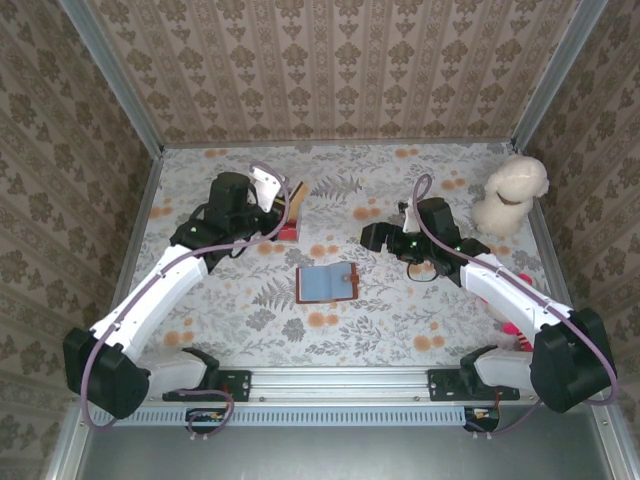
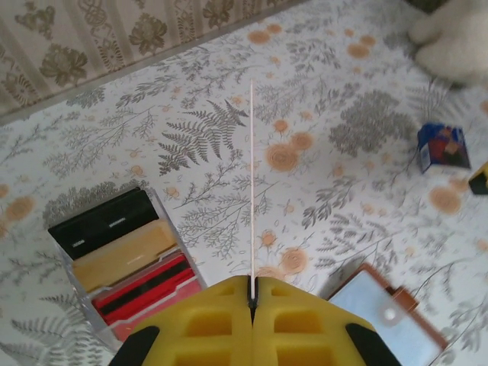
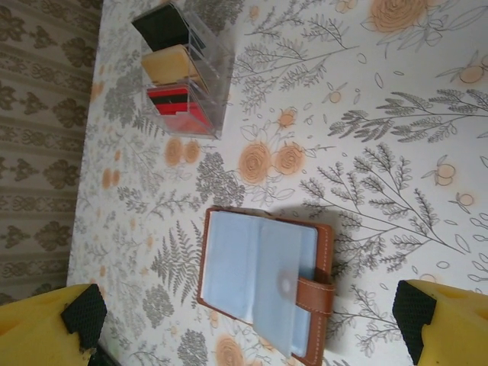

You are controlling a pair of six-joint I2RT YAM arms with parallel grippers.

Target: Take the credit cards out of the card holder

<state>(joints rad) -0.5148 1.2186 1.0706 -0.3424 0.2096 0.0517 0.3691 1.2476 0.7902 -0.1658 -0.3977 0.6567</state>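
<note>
Brown leather card holder (image 1: pixel 326 283) lies open mid worktop (image 1: pixel 400 330), seen from above. Left wrist: my left end effector (image 2: pixel 252 296) pinches one credit card (image 2: pixel 252 191) edge-on; so thin a grip may slip. Right wrist: my right end effector (image 3: pixel 249 311) gapes wide and empty over the card holder, which could slide.

Bright even light, soft shadows, sharp focus

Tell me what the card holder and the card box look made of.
Card holder: likely matte brown leather or imitation, stitched edge; pockets seem soft bluish plastic. Box: clear hard plastic, probably; cards show through its walls.
</note>
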